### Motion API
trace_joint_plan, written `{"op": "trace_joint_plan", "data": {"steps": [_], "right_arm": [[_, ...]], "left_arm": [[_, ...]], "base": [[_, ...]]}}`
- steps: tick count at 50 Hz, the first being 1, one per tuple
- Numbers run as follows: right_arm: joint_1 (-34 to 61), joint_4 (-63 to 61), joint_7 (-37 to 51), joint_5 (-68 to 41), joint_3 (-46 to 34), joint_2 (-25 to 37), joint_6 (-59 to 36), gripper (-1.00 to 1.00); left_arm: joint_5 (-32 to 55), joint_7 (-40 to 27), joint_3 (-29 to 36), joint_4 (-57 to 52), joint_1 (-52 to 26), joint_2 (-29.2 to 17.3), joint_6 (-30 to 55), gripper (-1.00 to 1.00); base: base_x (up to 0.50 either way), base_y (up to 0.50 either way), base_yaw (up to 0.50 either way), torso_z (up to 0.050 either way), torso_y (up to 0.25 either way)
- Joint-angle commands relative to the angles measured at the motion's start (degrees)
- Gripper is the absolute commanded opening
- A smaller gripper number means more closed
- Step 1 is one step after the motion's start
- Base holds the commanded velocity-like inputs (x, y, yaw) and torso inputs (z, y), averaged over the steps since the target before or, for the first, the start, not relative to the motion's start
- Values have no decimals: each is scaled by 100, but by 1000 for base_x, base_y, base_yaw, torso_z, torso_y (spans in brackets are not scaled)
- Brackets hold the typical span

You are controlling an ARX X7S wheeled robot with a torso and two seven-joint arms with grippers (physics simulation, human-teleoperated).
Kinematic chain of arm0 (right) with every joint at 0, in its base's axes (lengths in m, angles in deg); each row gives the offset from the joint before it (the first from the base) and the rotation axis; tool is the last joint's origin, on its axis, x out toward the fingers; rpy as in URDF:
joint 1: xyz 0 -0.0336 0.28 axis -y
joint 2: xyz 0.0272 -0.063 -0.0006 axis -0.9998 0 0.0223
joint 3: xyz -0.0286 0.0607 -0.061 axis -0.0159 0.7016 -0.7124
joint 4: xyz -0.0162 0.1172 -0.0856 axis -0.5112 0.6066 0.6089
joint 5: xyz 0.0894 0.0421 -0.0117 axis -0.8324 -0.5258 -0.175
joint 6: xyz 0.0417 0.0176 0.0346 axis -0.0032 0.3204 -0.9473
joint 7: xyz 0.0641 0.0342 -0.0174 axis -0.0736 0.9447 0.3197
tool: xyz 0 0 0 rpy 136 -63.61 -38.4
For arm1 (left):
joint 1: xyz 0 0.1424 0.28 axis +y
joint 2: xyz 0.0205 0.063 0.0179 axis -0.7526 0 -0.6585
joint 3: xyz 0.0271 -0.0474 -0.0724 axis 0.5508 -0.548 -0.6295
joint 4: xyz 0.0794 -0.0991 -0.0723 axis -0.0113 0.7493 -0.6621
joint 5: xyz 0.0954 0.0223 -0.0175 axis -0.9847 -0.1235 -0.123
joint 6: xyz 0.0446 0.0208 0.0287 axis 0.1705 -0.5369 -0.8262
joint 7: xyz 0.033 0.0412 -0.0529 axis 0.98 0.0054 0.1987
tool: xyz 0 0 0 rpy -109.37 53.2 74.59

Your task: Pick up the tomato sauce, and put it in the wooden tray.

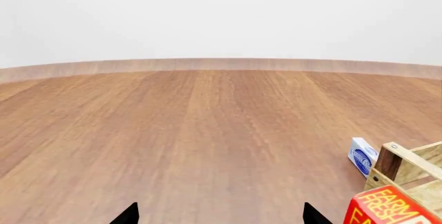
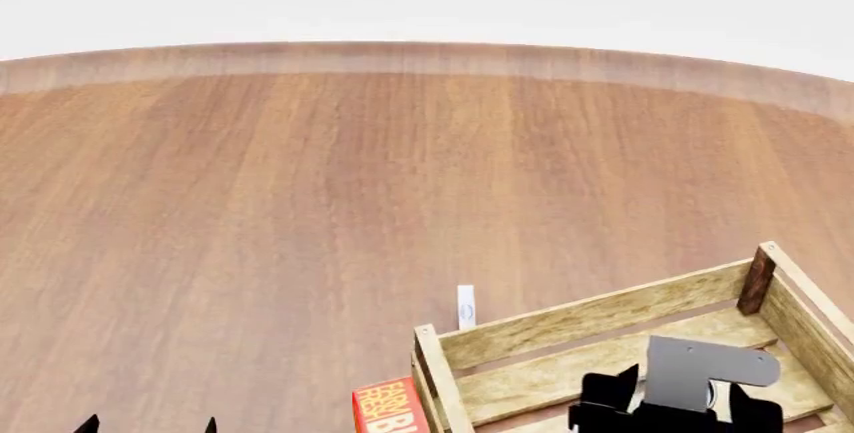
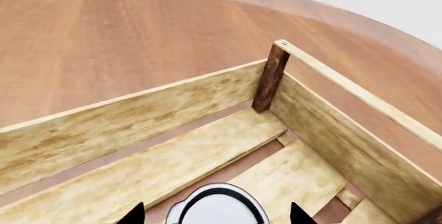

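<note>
Looking out from the left wrist, the left end effector [image 1: 221, 214] had its fingertips spread apart over bare table [image 1: 207, 131], gripping nothing, with a red box [image 1: 386, 208] and a small blue-and-white packet [image 1: 362, 155] beside the wooden tray [image 1: 407, 167] off to one side. From the head, the right end effector [image 2: 674, 415] hovered inside the tray, its grip hidden. At the right wrist, the tomato sauce [image 3: 217, 206] sat between the fingertips above the slats; whether they clamped it I could not tell, and a release from too high might have tipped the can.

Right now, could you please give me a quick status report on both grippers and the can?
Right gripper over light slatted wooden tray, pale silver-topped can between fingertips; grip unconfirmed. Left gripper open, empty, over table. Nothing in the way.
</note>
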Motion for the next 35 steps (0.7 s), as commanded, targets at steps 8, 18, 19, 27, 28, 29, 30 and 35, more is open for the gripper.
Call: {"op": "trace_joint_plan", "data": {"steps": [8, 18, 19, 27, 28, 29, 30, 35], "right_arm": [[-733, -1673, -10, -65, 118, 139, -39, 100], [-1192, -2650, 148, -19, 97, 233, 172, 100], [-1227, -2723, 168, -10, 100, 250, 199, 100], [-1611, -3589, 232, -38, 89, 408, -22, 100], [-1670, -3725, 253, -31, 77, 426, -78, 100], [-1707, -3809, 255, -27, 67, 438, -93, 100], [-1820, -4096, 242, -58, 57, 479, -194, 100], [-2234, -5158, 286, -154, 40, 609, -513, 100]], "left_arm": [[-46, 48, 23, 45, 15, 1, -227, 100], [-35, 37, 33, 62, -1, -5, -228, 100], [-34, 34, 34, 62, -2, -6, -227, 100], [-29, 12, 44, 58, -9, -11, -215, 100], [-29, 12, 45, 65, -11, -10, -219, 100], [-28, 12, 46, 69, -13, -10, -222, 100], [-27, 11, 46, 73, -13, -9, -225, 100], [-22, 3, 52, 78, -16, -11, -228, 100]], "base": [[0, 0, 0, 0, 0], [0, 0, 0, 0, 0], [0, 0, 0, 0, 0], [0, 0, 0, 0, 0], [0, 0, 0, 0, 0], [0, 0, 0, 0, 0], [0, 0, 0, 0, 0], [0, 0, 0, 0, 0]]}}
